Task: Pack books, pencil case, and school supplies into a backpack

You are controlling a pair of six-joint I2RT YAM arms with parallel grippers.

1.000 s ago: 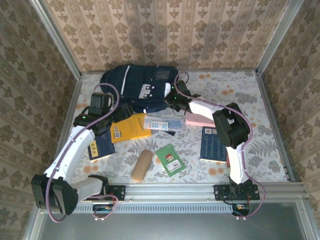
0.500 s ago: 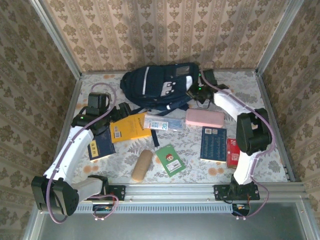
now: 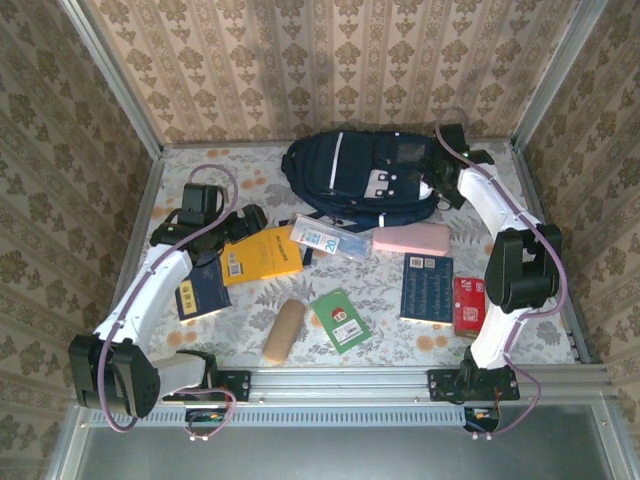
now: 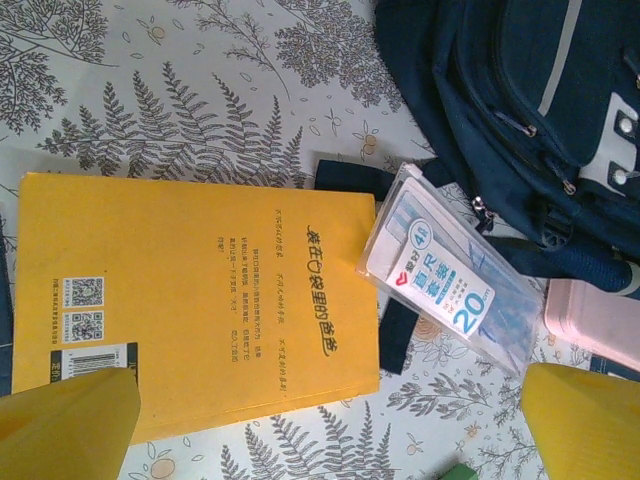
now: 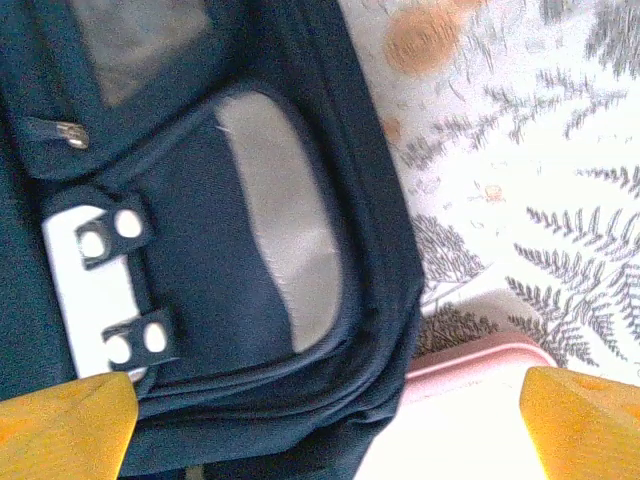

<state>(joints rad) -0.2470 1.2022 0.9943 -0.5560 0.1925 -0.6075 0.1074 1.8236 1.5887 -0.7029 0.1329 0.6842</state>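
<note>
shift: we had dragged the backpack [image 3: 365, 180] rightward along the counter [image 3: 200, 165] | right gripper [image 5: 327, 420]: fingers sprang apart at its right end | left gripper [image 4: 330, 425]: fingers apart, left of backpack | packing unstarted, we judged

Backpack [image 4: 520, 120] cut off by top and right edges of left wrist view, pink box [image 4: 592, 322] cropped at its right edge, navy book [image 3: 207, 292] partly covered by left arm [image 3: 150, 290] in top view
</note>
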